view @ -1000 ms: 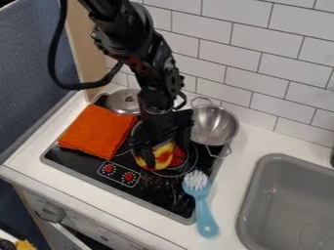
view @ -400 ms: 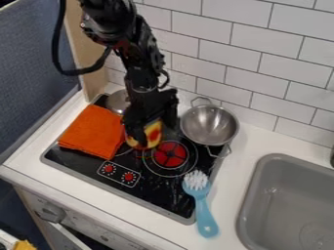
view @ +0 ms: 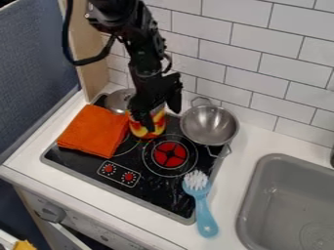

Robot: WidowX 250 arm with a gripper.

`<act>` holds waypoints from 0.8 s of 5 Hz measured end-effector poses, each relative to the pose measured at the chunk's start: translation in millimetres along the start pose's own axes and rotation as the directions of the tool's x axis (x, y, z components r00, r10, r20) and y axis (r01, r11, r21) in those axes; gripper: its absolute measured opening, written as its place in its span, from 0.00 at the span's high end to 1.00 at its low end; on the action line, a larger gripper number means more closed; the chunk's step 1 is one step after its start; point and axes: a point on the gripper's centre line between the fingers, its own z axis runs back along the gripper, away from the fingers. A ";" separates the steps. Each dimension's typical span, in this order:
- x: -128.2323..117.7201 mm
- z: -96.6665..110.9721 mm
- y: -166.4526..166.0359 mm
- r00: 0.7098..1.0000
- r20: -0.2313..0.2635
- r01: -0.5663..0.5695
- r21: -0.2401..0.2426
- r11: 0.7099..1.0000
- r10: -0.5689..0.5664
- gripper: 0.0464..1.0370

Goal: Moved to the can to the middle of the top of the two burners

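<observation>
Stove (view: 153, 188): orange cloth (view: 94, 133) is laid at nine o'clock from the can (view: 158, 126).
Gripper (view: 163, 121): the can is held between its fingers.
Red burner (view: 171, 154): seen at five o'clock.

room above red burner (view: 171, 155), bowl (view: 210, 127) alongside

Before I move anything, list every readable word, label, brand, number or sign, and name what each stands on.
No text can be read.
Can: red and yellow pattern, no lettering I can make out.
Stove's control panel: fine white marks around two red knobs, too small to read.
Front panel below the counter: faint marks, too small to read.
</observation>
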 end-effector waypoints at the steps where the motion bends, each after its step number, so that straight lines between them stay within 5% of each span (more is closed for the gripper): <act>1: 1.8 3.4 -7.8 1.000 0.004 0.004 -0.020 1.000 -0.004 0.04; 3: -5.6 -0.1 -0.4 1.000 -0.025 0.009 -0.007 1.000 -0.009 0.04; 4: -9.9 23.5 0.5 1.000 -0.006 0.019 -0.036 0.999 -0.019 0.04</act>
